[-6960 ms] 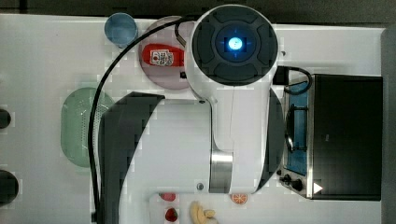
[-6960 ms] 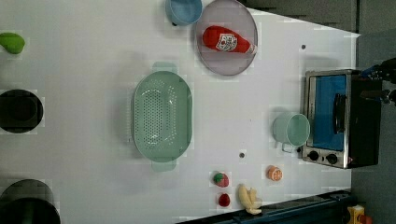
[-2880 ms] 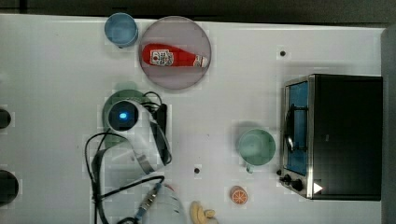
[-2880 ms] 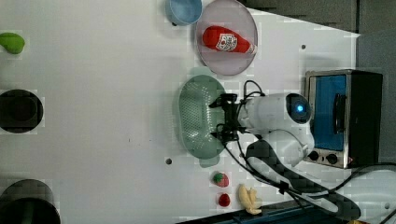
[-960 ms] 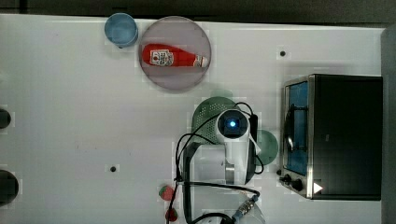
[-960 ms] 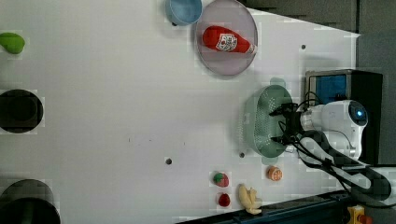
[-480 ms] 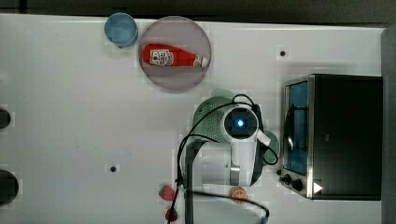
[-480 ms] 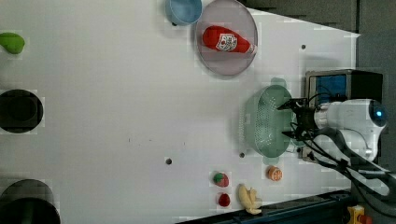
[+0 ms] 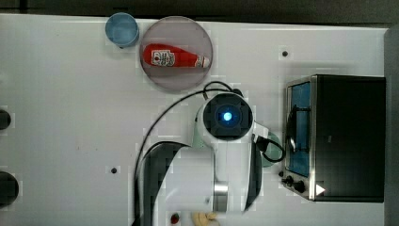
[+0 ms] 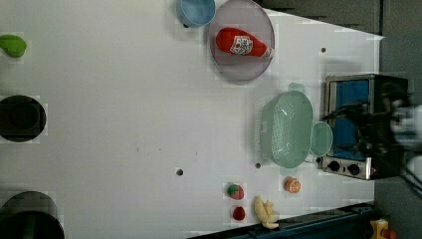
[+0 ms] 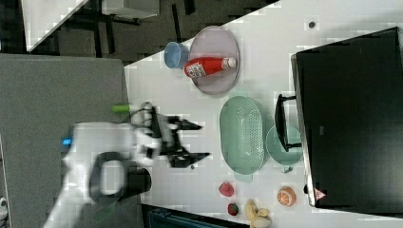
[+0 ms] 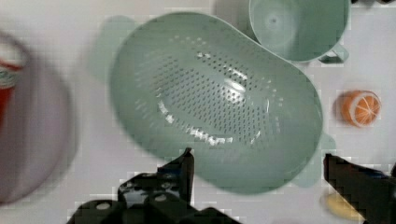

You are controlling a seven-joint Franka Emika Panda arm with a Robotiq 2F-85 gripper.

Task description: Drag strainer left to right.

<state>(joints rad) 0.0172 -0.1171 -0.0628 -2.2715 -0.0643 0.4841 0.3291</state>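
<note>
Mint-green plastic, pierced with rows of small holes, made up the strainer (image 12: pixel 215 109), and it lay flat on the white table (image 10: pixel 124 124), directly below the claw (image 12: pixel 257 175) in the wrist view. Working across the left view from its left, the purple plate (image 10: pixel 241 42) with the red ketchup bottle (image 10: pixel 242 42) sat well off to one side of the claw, probably left there to keep the dragging lane free. Next came the strainer (image 10: pixel 287 128) itself, parked at the left view's right part of the table. Its far rim touched or very nearly touched the round green mug (image 10: pixel 321 139), and the toaster oven (image 10: pixel 366 124) stood just beyond the mug. That spot looked like the end of the drag: the mug and the oven left little room to push further. The orange half (image 10: pixel 292 185) lay near the strainer's end handle, apart from it.

In the right view the claw (image 11: pixel 202 140) hung beside the strainer (image 11: pixel 242 135), lifted off it, with bare table between the two. Its two dark fingers (image 12: pixel 184 170) were spread about as wide as they go. Nothing sat between them and neither finger touched the strainer's rim. By the look of it, the claw had let go on purpose, the strainer being where the task wanted it.
</note>
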